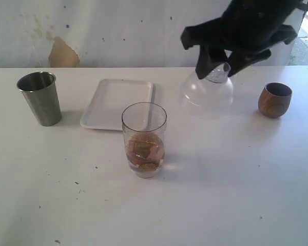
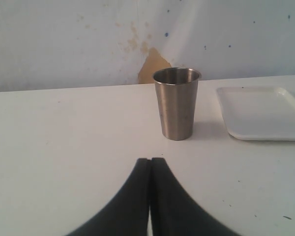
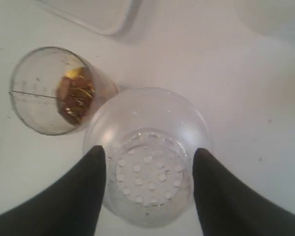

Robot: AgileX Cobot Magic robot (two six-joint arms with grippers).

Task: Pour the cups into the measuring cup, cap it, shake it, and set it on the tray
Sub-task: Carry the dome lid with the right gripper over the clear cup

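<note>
steel tumbler (image 1: 39, 97): metal, dull brushed finish, low shine. wooden cup (image 1: 275, 100): brown wood, grain visible, slight satin sheen. measuring cup (image 1: 144, 138): clear, smooth, glossy; glass vs plastic, can't tell. dome lid (image 1: 207, 89): clear, smooth, looks like thin plastic, dotted pattern on top. tray (image 1: 118, 102): white, smooth, semi-matt, prob plastic. table (image 1: 236, 195): white, matt, few dark specks. wall (image 1: 118, 31): painted, rough, one patch flaked off. left gripper (image 2: 150, 164): black, matt.
</note>
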